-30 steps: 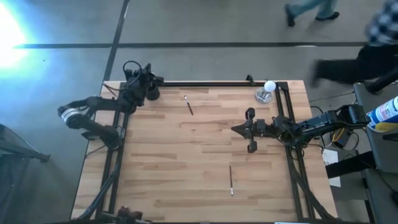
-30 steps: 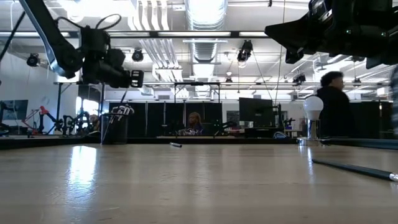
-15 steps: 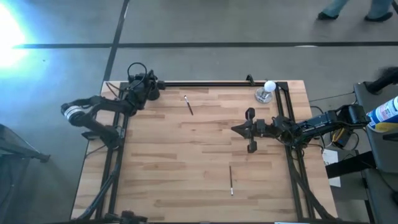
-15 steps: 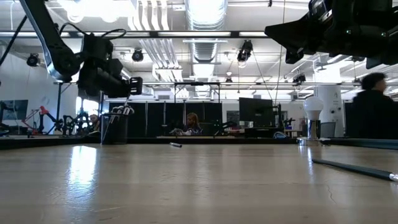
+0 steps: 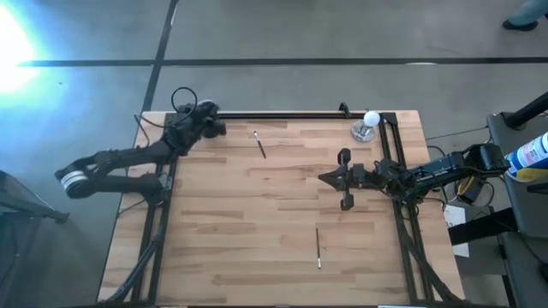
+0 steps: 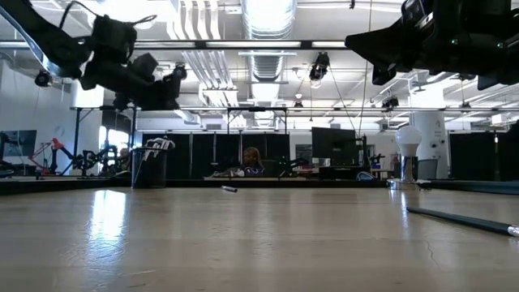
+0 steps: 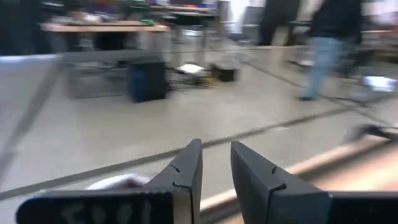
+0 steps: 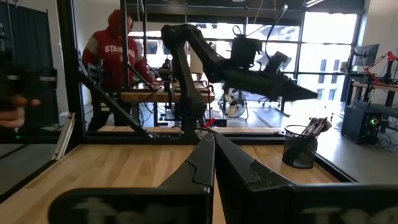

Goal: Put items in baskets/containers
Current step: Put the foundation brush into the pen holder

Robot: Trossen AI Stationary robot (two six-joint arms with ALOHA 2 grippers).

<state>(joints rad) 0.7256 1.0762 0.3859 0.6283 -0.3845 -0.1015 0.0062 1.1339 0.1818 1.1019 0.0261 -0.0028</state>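
Observation:
The black cup (image 6: 151, 169) stands at the table's far left corner with several pale-tipped sticks upright in it; it also shows in the right wrist view (image 8: 299, 151). In the high view my left arm covers it. My left gripper (image 5: 214, 125) (image 6: 178, 75) (image 7: 216, 155) hovers above the cup, tipped upward, slightly open and empty. One stick (image 5: 259, 144) (image 6: 228, 189) lies flat near the far edge. A second stick (image 5: 318, 248) (image 6: 462, 219) lies flat toward the near edge. My right gripper (image 5: 323, 178) (image 8: 212, 140) waits shut, raised over the right side of the table.
A white ball on a round metal stand (image 5: 369, 125) (image 6: 408, 146) sits at the far right corner. Black rails (image 5: 282, 114) run along the table's far and side edges. A person in a red hoodie (image 8: 118, 59) stands beyond the table.
My left gripper dipped toward the cup, then rose above it and tipped its fingers upward, while the arm's elbow swung out toward the table's left and near side. People walked past beyond the far edge. The sticks on the table have not moved.

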